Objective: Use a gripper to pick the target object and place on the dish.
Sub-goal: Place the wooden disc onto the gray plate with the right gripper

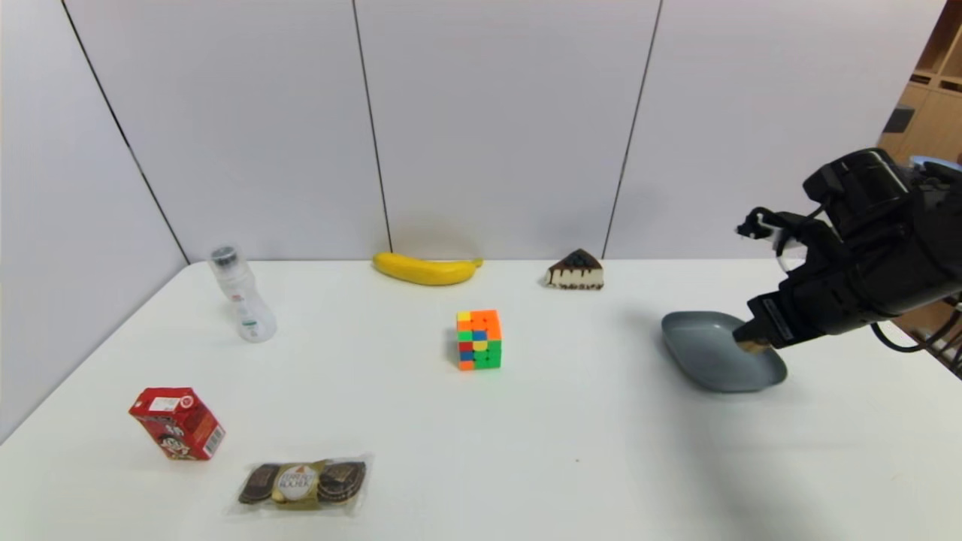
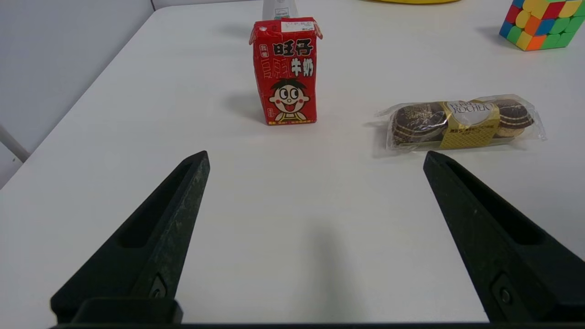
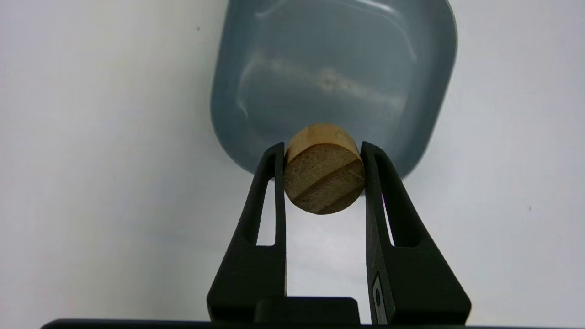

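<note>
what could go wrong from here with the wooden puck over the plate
1. The right gripper holds the wooden puck only by its curved sides near the fingertips, so it might slip out early.
2. In the right wrist view the puck sits over the dish near one end, close to the rim; released here, it could land on the rim or roll off onto the table.

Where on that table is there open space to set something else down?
Bare room lies between the Rubik's cube and the dish, and on the near side right of the chocolates pack. The milk carton crowds the near left corner.
</note>
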